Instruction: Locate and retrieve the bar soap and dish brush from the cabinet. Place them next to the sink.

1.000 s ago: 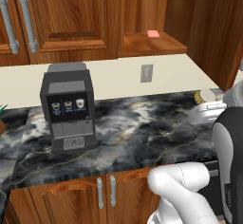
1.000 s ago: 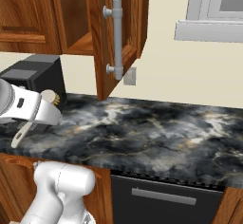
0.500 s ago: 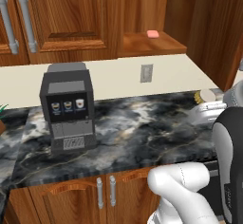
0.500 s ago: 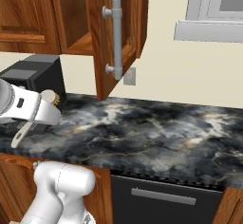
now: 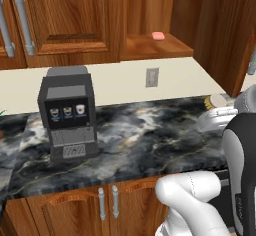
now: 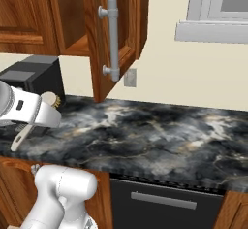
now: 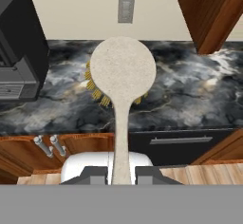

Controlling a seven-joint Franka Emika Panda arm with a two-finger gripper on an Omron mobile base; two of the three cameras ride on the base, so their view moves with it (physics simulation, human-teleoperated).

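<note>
Dish brush: we see the dish brush (image 7: 122, 83) in the hand view, its long axis running straight away from the hand, round cream head at the far end, thin pale handle coming back between the finger tips; yellowish bristles peek from under the head.
Jaws: closed on the handle of the dish brush; the gripper (image 7: 121, 173) holds it above the dark marbled counter (image 6: 160, 136).
Brush from the base: in the right base view the brush head (image 6: 49, 100) pokes out past the white hand, near the black coffee machine (image 5: 67, 112).
Bar soap: the pink bar soap (image 5: 158, 35) lies flat on the cabinet shelf.
Cabinet: we see the cabinet (image 5: 150, 45) with its door (image 6: 116, 34) swung open.
</note>
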